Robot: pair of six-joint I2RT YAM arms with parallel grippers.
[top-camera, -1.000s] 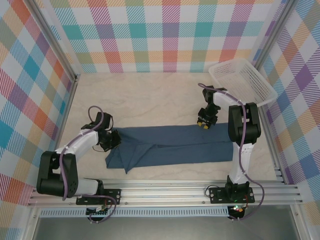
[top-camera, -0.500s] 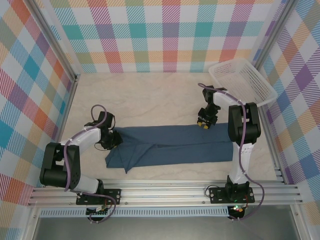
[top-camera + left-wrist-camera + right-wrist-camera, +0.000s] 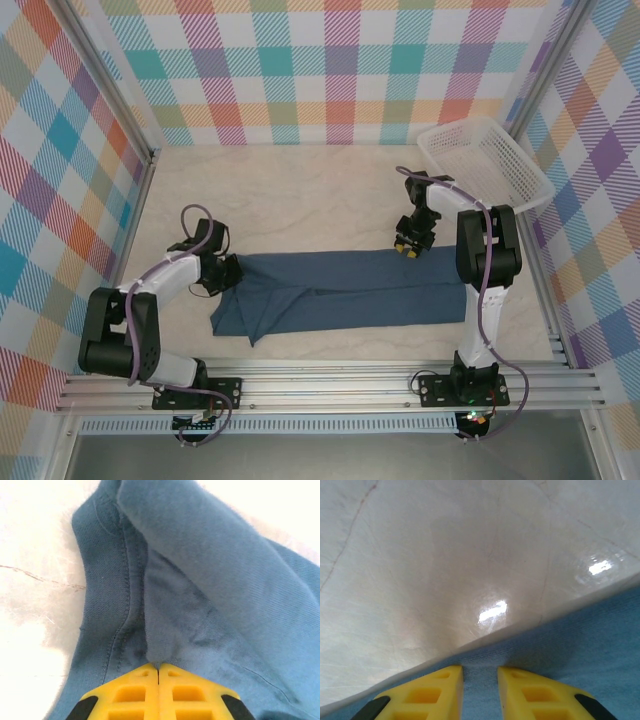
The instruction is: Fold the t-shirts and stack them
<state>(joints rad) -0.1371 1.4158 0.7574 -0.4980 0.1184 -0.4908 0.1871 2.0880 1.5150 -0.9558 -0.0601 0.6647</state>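
Now, open the left gripper and keep the right one still, with the shirt [image 3: 350,295] left lying on the table. The left gripper [image 3: 158,666] is still fully closed, yellow tips meeting, a fold of cloth beside the hem seam caught between them. Check the right gripper [image 3: 480,672] before pulling: part open, resting at the shirt's far edge, nothing pinched yet. Go slowly on that side, for fear of slipping off so little cloth. Carry the cloth over without dragging the lower layer across the table [image 3: 300,190]; cannot tell yet whether to fold far edge to near edge or end to end. Smooth out the bunched left end first if possible. Lay down flat, then release.

Lies as a long band across the near part of the table, running left to right between the two arms, well apart from the basket [image 3: 485,160] at the far right corner. Plain slate blue, no print. Seemingly folded lengthwise already, with a crease line along the middle. Smooth and straight-edged on the right; bunched on the left, with a loose flap slanting toward the near edge and a raised ridge of cloth by the left pinch. Soft, thin knit, apt to drape and crumple.
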